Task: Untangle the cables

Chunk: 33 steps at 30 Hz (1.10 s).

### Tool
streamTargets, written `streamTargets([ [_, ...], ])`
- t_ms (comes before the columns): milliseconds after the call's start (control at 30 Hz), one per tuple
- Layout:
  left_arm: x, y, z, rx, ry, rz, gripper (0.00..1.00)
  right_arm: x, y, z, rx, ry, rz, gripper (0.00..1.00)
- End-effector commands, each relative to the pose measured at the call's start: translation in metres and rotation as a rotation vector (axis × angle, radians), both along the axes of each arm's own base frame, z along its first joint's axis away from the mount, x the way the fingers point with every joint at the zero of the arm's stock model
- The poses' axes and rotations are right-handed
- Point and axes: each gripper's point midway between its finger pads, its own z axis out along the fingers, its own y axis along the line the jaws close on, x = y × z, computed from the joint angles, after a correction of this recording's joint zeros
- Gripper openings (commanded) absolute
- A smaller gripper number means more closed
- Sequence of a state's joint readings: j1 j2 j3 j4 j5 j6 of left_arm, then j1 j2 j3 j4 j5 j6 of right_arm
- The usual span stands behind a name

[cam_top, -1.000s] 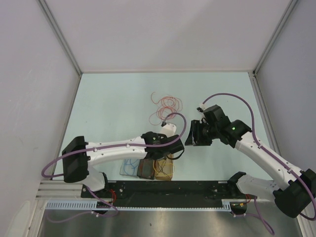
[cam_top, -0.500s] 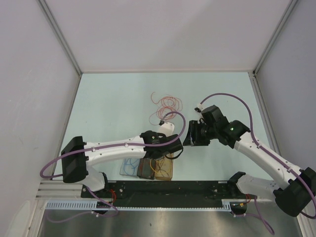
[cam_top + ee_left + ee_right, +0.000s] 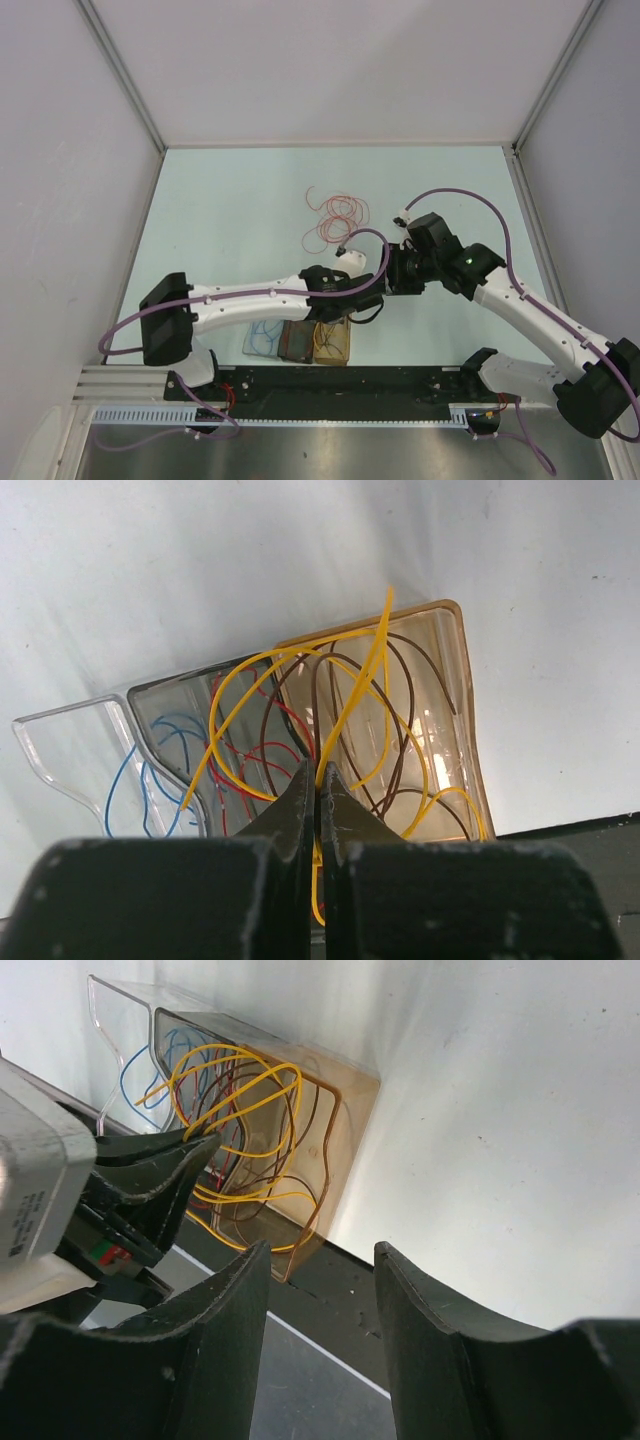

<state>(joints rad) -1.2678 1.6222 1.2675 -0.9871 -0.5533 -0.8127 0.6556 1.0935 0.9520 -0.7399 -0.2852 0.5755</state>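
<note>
In the left wrist view my left gripper [image 3: 320, 785] is shut on a yellow cable [image 3: 365, 680], whose loops hang over the amber tray [image 3: 465, 730] and the grey tray [image 3: 170, 695]. Brown cables [image 3: 400, 750] lie in the amber tray, red ones [image 3: 235, 755] in the grey tray and blue ones [image 3: 125, 770] in the clear tray [image 3: 60, 750]. My right gripper [image 3: 322, 1255] stands open with nothing in it, close to the right of the left gripper [image 3: 350, 312]. A loose red and orange tangle [image 3: 335, 218] lies on the table behind both.
The three trays [image 3: 300, 340] sit side by side against the black base rail [image 3: 400, 380] at the near edge. White walls enclose the pale table [image 3: 230, 200] on three sides. The arms' purple cables [image 3: 470, 200] arch over both sides.
My left gripper has shifted right with the yellow cable still pinched. The right gripper has edged left toward it, so the two now stand close together.
</note>
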Motion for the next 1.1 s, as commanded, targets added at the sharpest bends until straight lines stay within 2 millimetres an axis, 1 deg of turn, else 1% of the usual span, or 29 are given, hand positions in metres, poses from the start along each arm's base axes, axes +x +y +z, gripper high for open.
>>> streamTargets([
  [0,-0.002,-0.021,0.009,-0.078,0.006,0.01,0.0,0.003,-0.001,0.006,0.007,-0.031,-0.006,0.5],
  [133,-0.008,-0.03,0.006,-0.119,0.037,0.001,0.0,0.003,-0.003,0.005,0.003,-0.029,-0.009,0.5],
  [167,-0.011,-0.035,0.006,-0.148,0.056,-0.008,0.0,0.002,-0.004,0.005,0.004,-0.028,-0.008,0.5],
  [233,-0.015,-0.036,0.004,-0.169,0.073,-0.006,0.0,0.003,-0.005,0.005,0.005,-0.031,-0.009,0.5],
  [267,-0.016,-0.039,0.004,-0.198,0.078,-0.004,0.0,0.003,-0.005,0.004,0.004,-0.03,-0.009,0.5],
  [333,-0.021,-0.038,-0.003,-0.211,0.103,0.006,0.01,0.003,-0.006,0.003,0.006,-0.028,-0.012,0.5],
  [367,-0.021,-0.041,-0.001,-0.244,0.099,0.007,0.0,0.002,-0.006,0.003,0.01,-0.027,-0.009,0.5],
  [400,-0.025,-0.037,-0.01,-0.24,0.116,0.007,0.0,0.002,-0.006,0.004,0.013,-0.031,-0.009,0.5],
  [433,-0.026,-0.036,-0.012,-0.248,0.119,0.014,0.0,0.001,-0.006,0.004,0.015,-0.027,-0.008,0.5],
  [467,-0.026,-0.04,-0.013,-0.274,0.117,0.013,0.0,0.001,-0.006,0.003,0.015,-0.029,-0.007,0.5],
  [500,-0.028,-0.036,-0.019,-0.269,0.122,0.016,0.0,0.001,-0.006,0.003,0.016,-0.028,-0.006,0.5],
  [633,-0.026,-0.034,-0.028,-0.274,0.11,0.036,0.0,0.0,-0.006,0.005,0.023,-0.03,-0.006,0.5],
  [667,-0.024,-0.038,-0.027,-0.291,0.105,0.033,0.0,0.0,-0.006,0.005,0.024,-0.029,-0.007,0.5],
  [700,-0.025,-0.037,-0.031,-0.291,0.107,0.028,0.0,-0.001,-0.006,0.005,0.024,-0.027,-0.006,0.5],
  [733,-0.025,-0.046,-0.028,-0.336,0.108,0.006,0.0,-0.001,-0.005,0.006,0.028,-0.03,-0.003,0.5],
  [800,-0.027,-0.046,-0.033,-0.352,0.111,0.002,0.0,-0.001,-0.006,0.007,0.03,-0.032,-0.006,0.5],
  [867,-0.026,-0.051,-0.029,-0.383,0.106,0.0,0.01,-0.001,-0.006,0.007,0.031,-0.032,-0.009,0.5],
  [900,-0.026,-0.05,-0.029,-0.388,0.105,0.0,0.02,-0.002,-0.006,0.008,0.033,-0.033,-0.006,0.5],
  [933,-0.026,-0.053,-0.023,-0.417,0.1,-0.003,0.07,-0.002,-0.006,0.008,0.035,-0.033,-0.007,0.5],
  [1000,-0.027,-0.052,-0.02,-0.437,0.096,-0.008,0.15,-0.001,-0.005,0.01,0.042,-0.04,-0.004,0.5],
  [1033,-0.027,-0.052,-0.017,-0.449,0.091,-0.009,0.23,-0.001,-0.005,0.011,0.045,-0.042,0.0,0.5],
  [1067,-0.024,-0.05,-0.01,-0.464,0.075,-0.004,0.28,-0.001,-0.004,0.011,0.049,-0.043,0.0,0.5],
])
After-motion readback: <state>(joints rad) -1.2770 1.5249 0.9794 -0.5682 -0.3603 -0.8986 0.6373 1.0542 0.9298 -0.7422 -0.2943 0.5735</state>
